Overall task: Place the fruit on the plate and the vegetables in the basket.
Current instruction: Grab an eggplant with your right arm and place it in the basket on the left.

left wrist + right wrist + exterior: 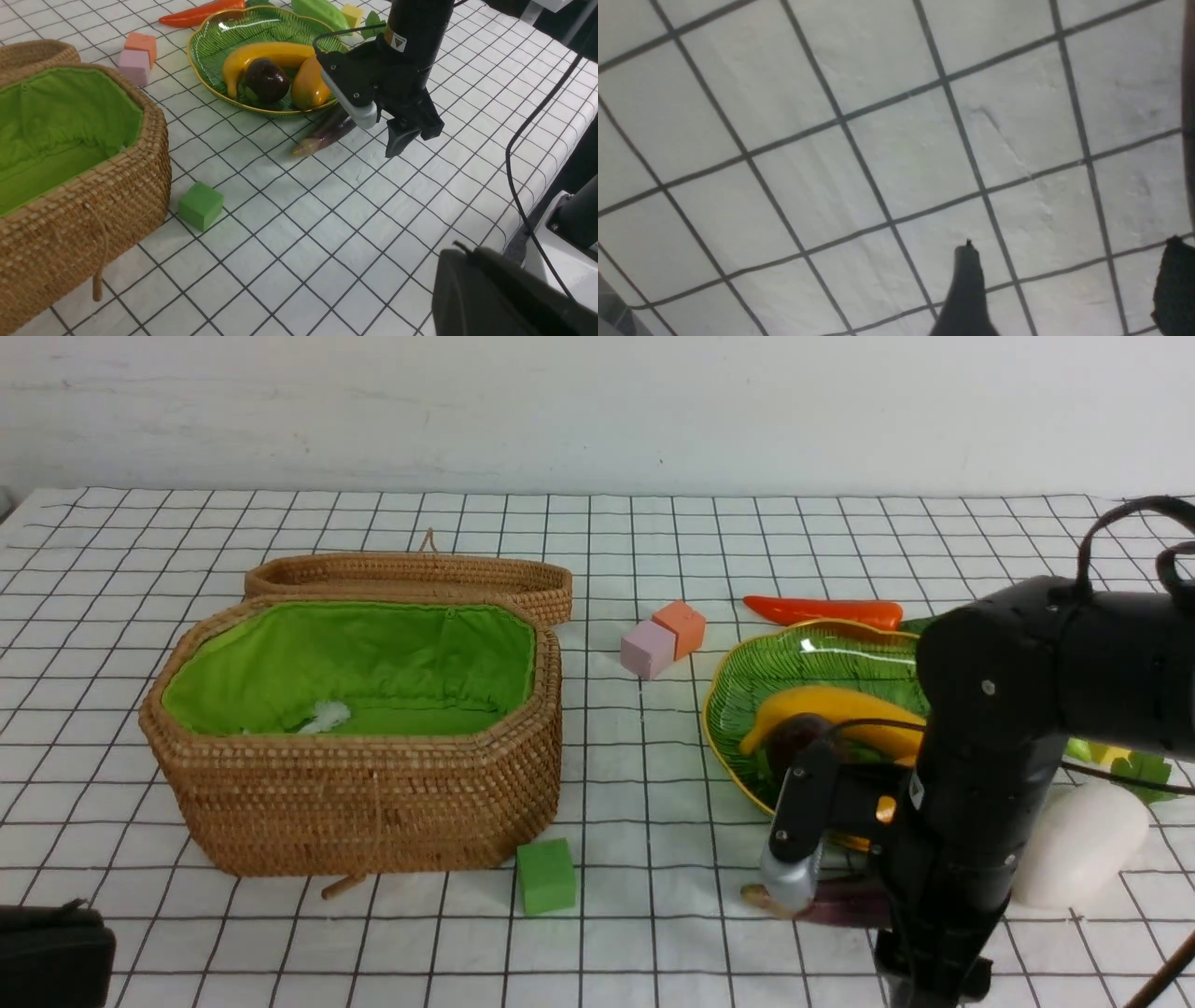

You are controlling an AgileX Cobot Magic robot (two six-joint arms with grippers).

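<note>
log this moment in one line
fruit: banana, mangosteen, mango on plate | eggplant: on cloth beside plate | carrot, radish: on cloth | right claw: open, by eggplant | basket: open

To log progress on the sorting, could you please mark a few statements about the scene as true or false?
1. The banana lies on the plate. True.
2. The carrot is in the basket. False: it lies on the table behind the plate.
3. The right gripper holds the eggplant. False: its jaws stand open and empty; the eggplant lies on the table.
4. The basket's lid is open. True.
</note>
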